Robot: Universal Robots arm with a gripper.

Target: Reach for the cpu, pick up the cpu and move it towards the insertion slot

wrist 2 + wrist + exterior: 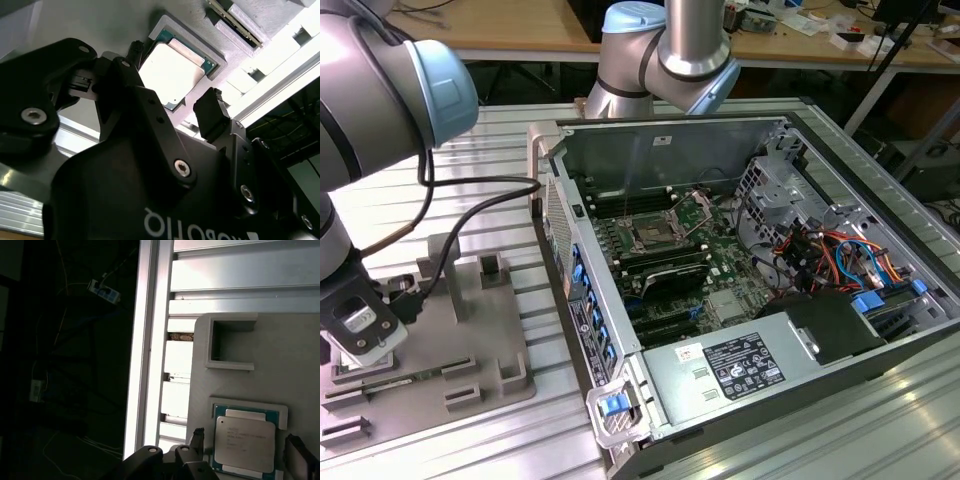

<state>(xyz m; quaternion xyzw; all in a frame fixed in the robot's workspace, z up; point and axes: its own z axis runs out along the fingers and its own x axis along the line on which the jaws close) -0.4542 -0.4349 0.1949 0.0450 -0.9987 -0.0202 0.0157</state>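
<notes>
Currently the cpu (245,445) is seated in its recess in the grey fixture tray (300,365). The gripper (169,85) is held spread over it, fingers flanking it, apparently without contact. The reach is judged nearly done; lift and transfer to the insertion slot (650,238) are not yet done.

Soft, even room light fills the exterior view, and shadows on the table (490,150) are faint. In the second wrist view glare whitens the cpu (175,70), and my gripper (172,82) is a near-black silhouette. In the first wrist view the aluminium rail (150,340) blazes white beside deep darkness.
</notes>
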